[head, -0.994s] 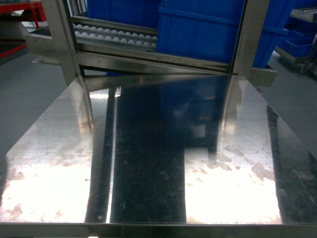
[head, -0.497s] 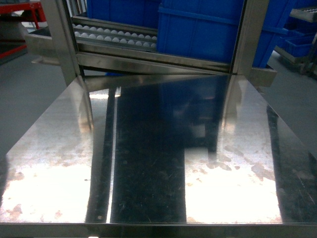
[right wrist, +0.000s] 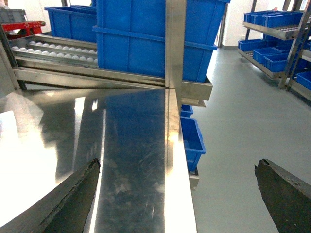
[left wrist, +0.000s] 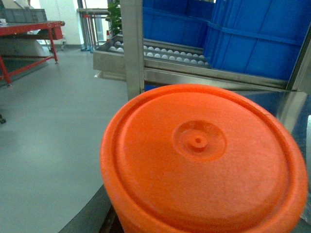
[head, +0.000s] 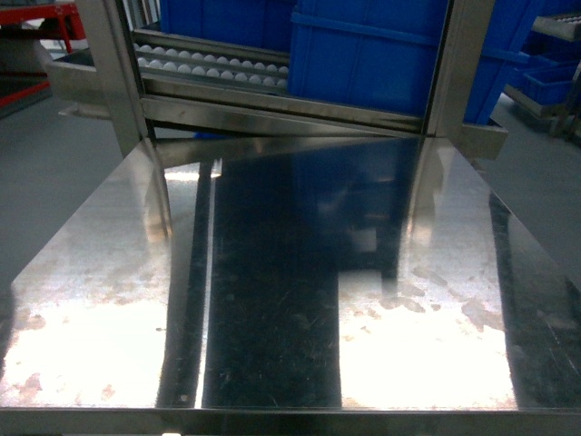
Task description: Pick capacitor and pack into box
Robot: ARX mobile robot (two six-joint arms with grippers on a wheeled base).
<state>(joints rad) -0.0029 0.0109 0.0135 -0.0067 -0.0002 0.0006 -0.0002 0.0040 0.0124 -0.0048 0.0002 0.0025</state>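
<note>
Right now the steel table shows only glare and dark reflections in the head view, and neither arm appears there. At its far edge stands a steel rack with a roller track and big blue bins on it. No pink box and no capacitor shows in any of the three views, so I cannot say where they lie relative to either gripper. The left wrist camera is almost filled by a round orange lid-like disc with a raised rim and a small dimple at its middle, very close to the lens; only part of a dark finger of the left gripper is seen, at the bottom left, so whether anything is held there I cannot tell. Beyond the disc, to the far left, is grey floor and a red frame table. The right gripper hangs over the table's right edge with its dark fingers spread wide, one over the steel and the other out over the floor, nothing between them. More small blue bins sit low beside the table's right side, with shelving of bins far right.
</note>
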